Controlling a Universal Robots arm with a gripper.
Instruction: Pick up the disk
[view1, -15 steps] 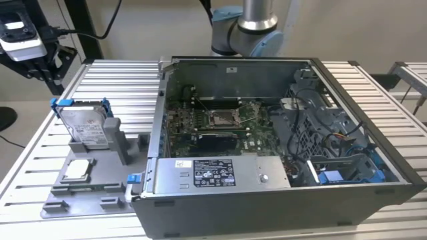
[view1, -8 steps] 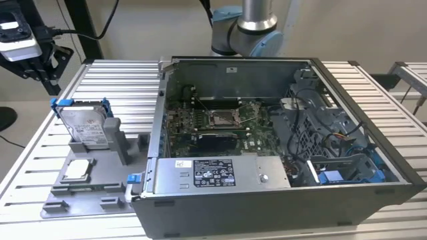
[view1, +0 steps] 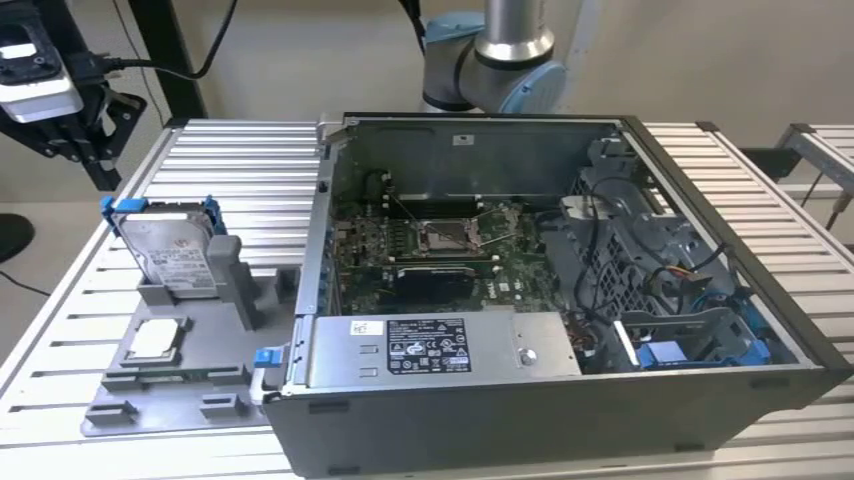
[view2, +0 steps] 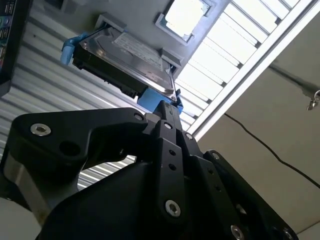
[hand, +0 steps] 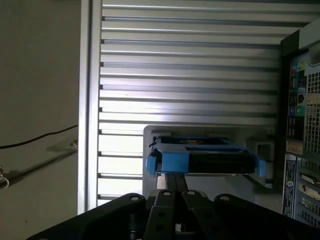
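The disk (view1: 171, 243), a flat silver slab in a blue plastic bracket, stands on edge in a matte grey holder (view1: 174, 385) at 9 o'clock of the open case (view1: 534, 420). The gripper's (hand: 173, 182) black fingers are pressed together, empty, apart from it.

Counts: one disk (view1: 171, 245), one square CPU chip (view1: 156, 338), one grey holder tray (view1: 147, 405). One open computer case (view1: 534, 430), holding one power-supply box (view1: 441, 345) and one motherboard (view1: 400, 240). One robot arm (view1: 514, 50), one gripper (hand: 174, 176). Two slatted metal tables: the main one (view1: 227, 160) and another (view1: 821, 150) at the exterior view's right edge.
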